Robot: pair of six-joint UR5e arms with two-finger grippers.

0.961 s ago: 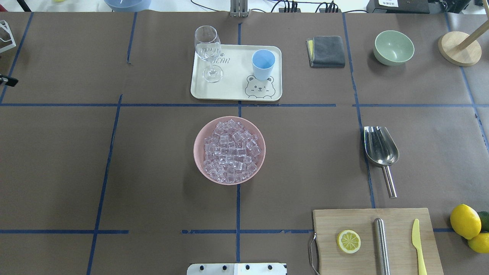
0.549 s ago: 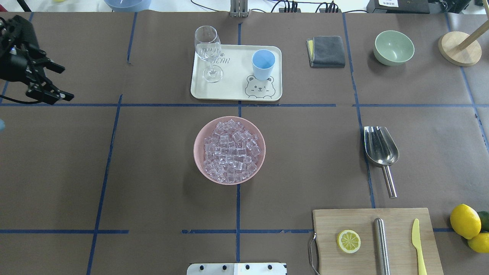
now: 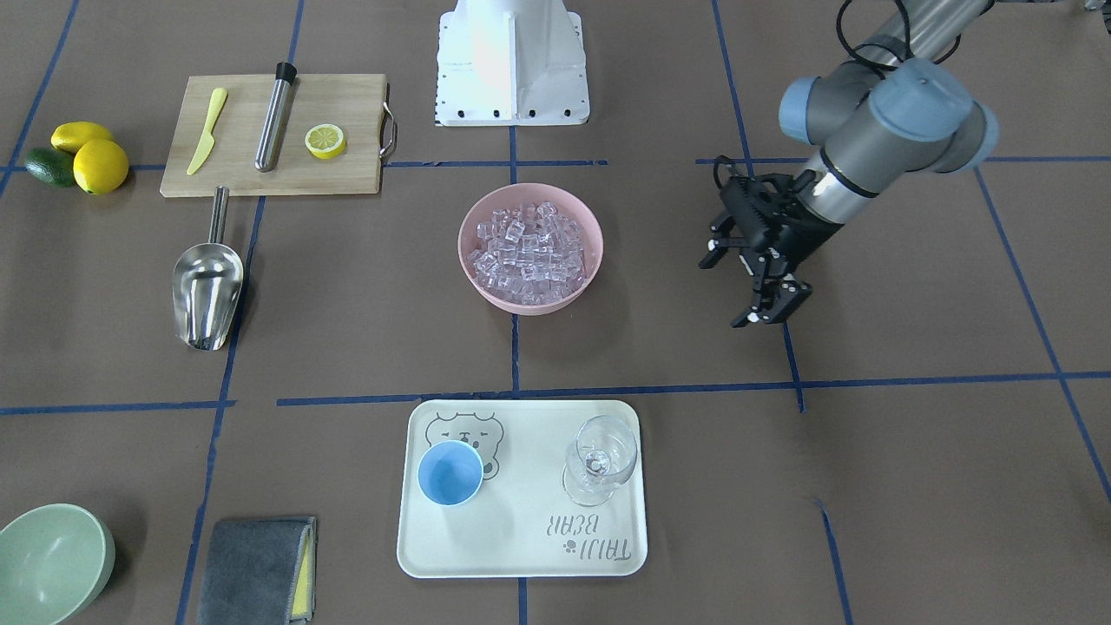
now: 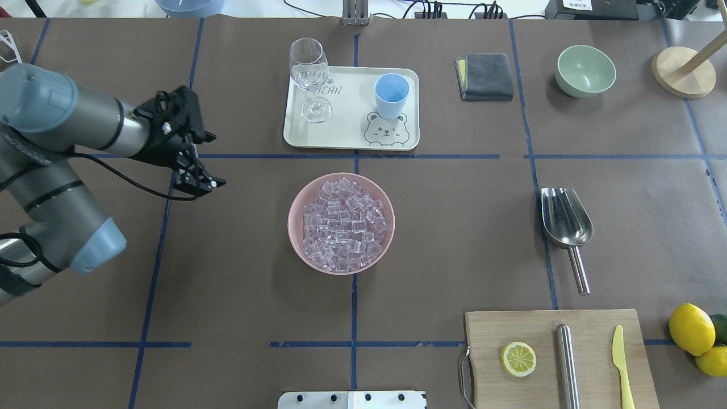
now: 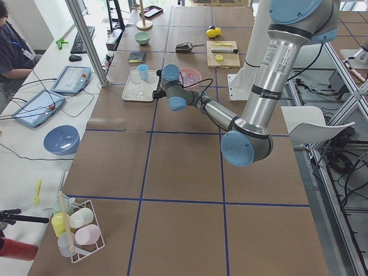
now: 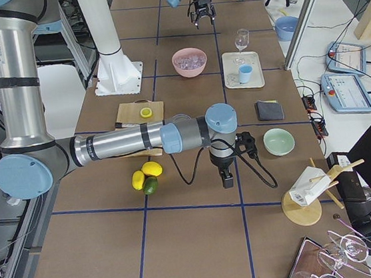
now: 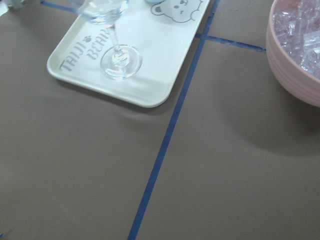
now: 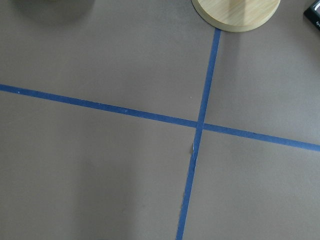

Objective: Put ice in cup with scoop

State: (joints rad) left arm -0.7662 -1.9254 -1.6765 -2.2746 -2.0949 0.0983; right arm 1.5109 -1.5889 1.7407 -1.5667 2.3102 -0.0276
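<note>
Nothing done yet: the left tool gapes empty near the ice, the scoop lies untouched on the counter far beyond, the cup is unfilled; the right tool is open too.

— We have bright, even light from overhead here; the pink bowl casts only a soft, faint shadow on the brown paper.
— Agreed. We catch glare along the scoop, and the white robot base is washed out.
— In our left wrist view the wine glass smears toward the top edge, though its foot is sharp.
— And our right wrist view looks flat, slightly soft.
</note>
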